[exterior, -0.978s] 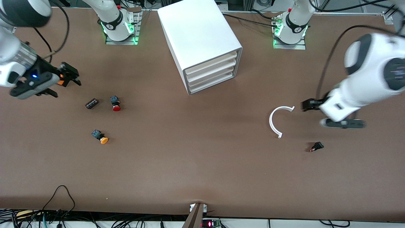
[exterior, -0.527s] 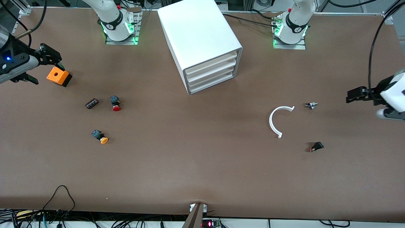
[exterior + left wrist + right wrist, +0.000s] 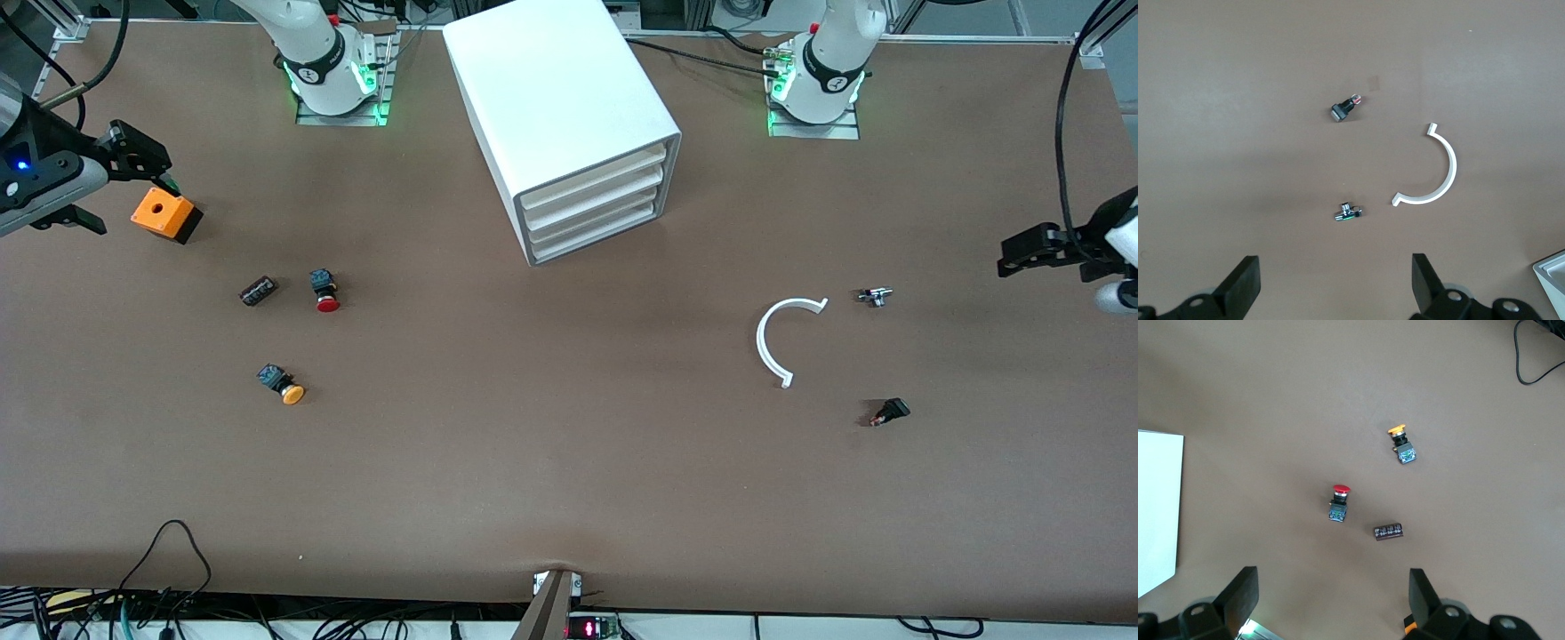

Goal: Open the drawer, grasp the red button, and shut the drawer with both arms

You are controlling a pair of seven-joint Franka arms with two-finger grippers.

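Observation:
The white cabinet (image 3: 569, 116) stands at the middle of the table between the arms' bases, its three drawers (image 3: 594, 206) all shut. The red-capped button (image 3: 325, 291) lies on its side toward the right arm's end; it also shows in the right wrist view (image 3: 1338, 503). My right gripper (image 3: 138, 151) is open and empty, over the table's edge at that end, next to an orange box; its own view shows it too (image 3: 1331, 593). My left gripper (image 3: 1022, 252) is open and empty over the left arm's end, also in the left wrist view (image 3: 1335, 287).
An orange box (image 3: 164, 214), a black rectangular switch (image 3: 258, 291) and an orange-capped button (image 3: 283, 384) lie near the red button. A white C-shaped piece (image 3: 782, 342), a small metal part (image 3: 876, 296) and a small black part (image 3: 889, 412) lie toward the left arm's end.
Both arms have drawn back toward their ends of the table. The orange box and the small metal part, covered by the grippers before, now lie bare on the table.

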